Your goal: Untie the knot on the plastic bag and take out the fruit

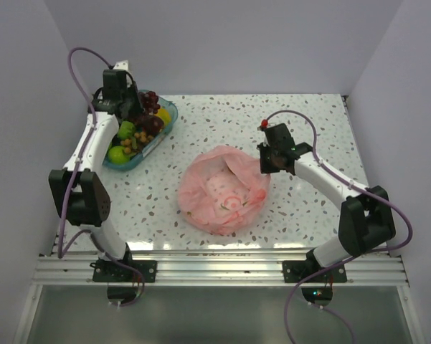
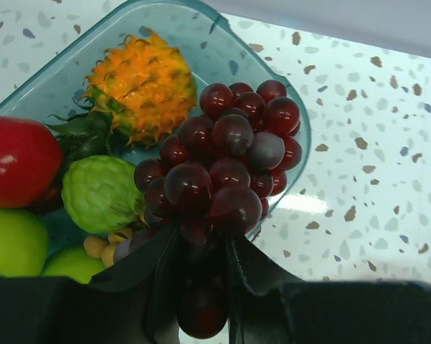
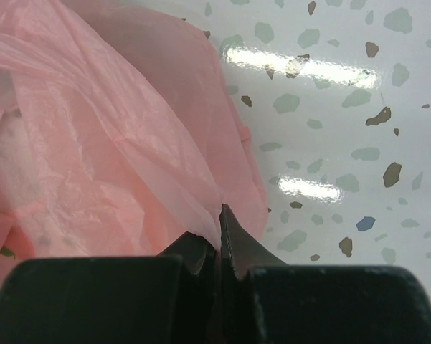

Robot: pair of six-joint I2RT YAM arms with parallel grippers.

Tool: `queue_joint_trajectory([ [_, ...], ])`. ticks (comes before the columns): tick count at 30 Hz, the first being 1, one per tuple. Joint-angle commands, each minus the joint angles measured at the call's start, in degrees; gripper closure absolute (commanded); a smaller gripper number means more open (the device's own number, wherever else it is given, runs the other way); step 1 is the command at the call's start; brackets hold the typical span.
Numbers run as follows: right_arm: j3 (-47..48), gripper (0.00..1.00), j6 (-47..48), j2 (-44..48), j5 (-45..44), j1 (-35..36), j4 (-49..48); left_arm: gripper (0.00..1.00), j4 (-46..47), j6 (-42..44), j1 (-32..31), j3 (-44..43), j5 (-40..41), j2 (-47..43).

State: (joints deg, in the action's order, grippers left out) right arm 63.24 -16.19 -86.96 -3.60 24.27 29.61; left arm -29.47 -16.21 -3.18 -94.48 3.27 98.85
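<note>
The pale-pink plastic bag [image 1: 222, 190] lies open in the middle of the table, and I see no knot. My right gripper [image 1: 267, 163] is shut on the bag's right edge [image 3: 201, 193] and holds it up. My left gripper [image 1: 138, 107] is over the blue tray [image 1: 165, 129] at the far left, shut on a bunch of dark purple grapes [image 2: 226, 168] that hangs over the tray's right rim. Green apples [image 2: 14, 240] lie in the tray.
The tray [image 2: 287, 107] also holds a small orange pineapple [image 2: 140, 86], a red fruit [image 2: 18, 161], a bumpy green fruit [image 2: 100, 193] and small tan fruits [image 2: 104, 244]. White walls close in the left, back and right of the table.
</note>
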Motion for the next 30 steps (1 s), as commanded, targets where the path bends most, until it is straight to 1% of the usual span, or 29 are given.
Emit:
queue_joint_trajectory([
  [1, 0.21, 1.00, -0.78, 0.91, 2.18, 0.07, -0.25, 0.79, 4.43, -2.78, 2.30, -4.75, -0.80, 3.97],
  [3, 0.13, 1.00, -0.69, 0.91, 2.28, -0.01, -0.43, 0.79, 5.12, -3.48, 3.18, -4.49, 0.06, 5.03],
  [4, 0.04, 1.00, -0.60, 1.26, 2.36, 0.07, -0.51, 0.78, 5.74, -3.48, 5.18, -4.05, 0.07, 5.30],
  [5, -0.14, 1.00, -0.60, 1.35, 2.45, 0.07, -0.43, 0.78, 7.31, -3.48, 5.72, -3.53, 0.25, 5.22],
  [6, -0.22, 1.00, -0.60, 1.53, 2.63, 0.07, -0.34, 0.76, 8.11, -3.48, 6.16, -2.13, 0.42, 5.13],
  [7, -0.23, 1.00, -0.52, 1.53, 2.63, 0.07, -0.34, 0.65, 8.64, -3.31, 6.95, -1.59, 0.16, 5.21],
  [9, -0.31, 1.00, -0.43, 1.62, 2.80, 0.07, -0.16, 0.51, 7.42, -2.87, 7.22, -1.41, -0.98, 5.74],
  [10, -0.23, 1.00, -0.43, 1.70, 2.80, 0.07, -0.16, 0.40, 6.63, -2.78, 7.31, -1.41, -1.59, 5.92],
  [12, -0.23, 1.00, -0.34, 1.97, 2.80, 0.16, -0.16, 0.30, 5.92, -3.13, 7.22, 0.33, -3.00, 4.69],
  [13, -0.23, 1.00, -0.25, 2.05, 2.72, -0.01, -0.07, 0.19, 6.27, -3.39, 7.22, 1.39, -4.92, 2.95],
  [16, 0.21, 0.99, 0.19, 2.23, 2.37, 0.07, 0.28, 0.04, 6.36, -4.45, 7.05, 5.78, -6.78, -1.89],
  [18, 0.74, 0.97, 0.54, 2.32, 1.84, 0.16, 1.06, 0.02, 5.75, -5.24, 6.70, 9.29, -7.48, -5.83],
  [21, 1.88, 0.93, 1.94, 2.58, 1.14, 0.42, 2.29, 0.01, 4.78, -6.12, 4.51, 14.21, -7.66, -10.33],
  [23, 3.28, 0.90, 3.17, 2.85, 0.35, 0.43, 3.26, 0.01, 3.73, -6.90, 1.08, 16.59, -6.70, -14.72],
  [24, 3.90, 0.85, 3.53, 2.93, 0.00, 0.69, 4.40, 0.01, 3.29, -7.17, -0.32, 18.87, -5.56, -17.35],
  [25, 5.12, 0.81, 4.49, 3.20, -0.27, 0.95, 5.02, 0.01, 2.85, -7.69, -3.38, 19.85, -5.12, -18.59],
  [26, 5.74, 0.75, 5.02, 3.20, -0.53, 1.04, 5.63, 0.01, 2.50, -9.18, -5.06, 22.12, -5.03, -19.82],
  [27, 6.36, 0.64, 5.46, 3.29, -0.88, 1.48, 6.77, 0.01, 2.58, -10.32, -6.56, 23.27, -5.11, -21.05],
  [28, 6.89, 0.44, 6.25, 3.46, -0.89, 1.65, 7.30, 0.01, 2.67, -11.38, -9.71, 24.42, -5.29, -23.15],
  [30, 8.82, 0.26, 6.95, 4.08, -1.15, 2.18, 8.88, 0.01, 2.67, -13.84, -13.06, 27.05, -4.24, -24.75],
])
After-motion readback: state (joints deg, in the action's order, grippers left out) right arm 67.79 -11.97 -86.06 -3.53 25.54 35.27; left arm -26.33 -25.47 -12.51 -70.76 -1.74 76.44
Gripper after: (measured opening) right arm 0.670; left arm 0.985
